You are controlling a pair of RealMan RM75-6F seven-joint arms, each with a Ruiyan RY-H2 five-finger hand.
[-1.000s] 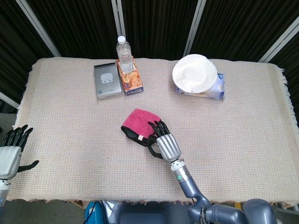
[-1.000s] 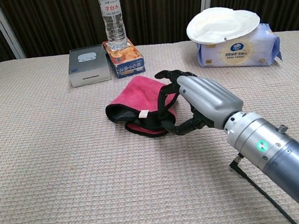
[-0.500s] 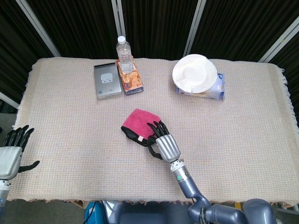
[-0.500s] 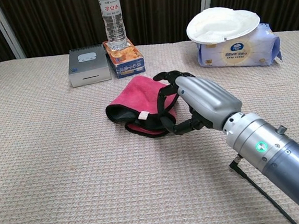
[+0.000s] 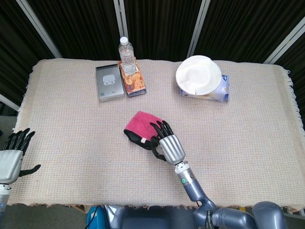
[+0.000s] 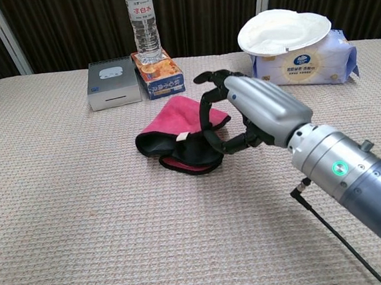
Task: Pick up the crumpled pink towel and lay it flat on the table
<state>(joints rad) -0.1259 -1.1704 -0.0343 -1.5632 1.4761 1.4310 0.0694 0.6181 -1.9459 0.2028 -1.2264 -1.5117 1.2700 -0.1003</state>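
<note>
The crumpled pink towel, with a black hem, lies bunched near the middle of the table. My right hand is at the towel's right edge. Its fingers curl over the pink cloth while the thumb presses the black hem from below, so it grips that edge. The right side of the towel looks slightly raised. At the bottom left of the head view, my left hand hangs off the table's edge, fingers apart and holding nothing.
At the back stand a grey box and a water bottle on an orange box. A white paper plate rests on a wipes pack at the back right.
My right hand has closed on the towel's right edge and risen a little, pulling the cloth up and bunching the black hem. The left hand has not moved.
</note>
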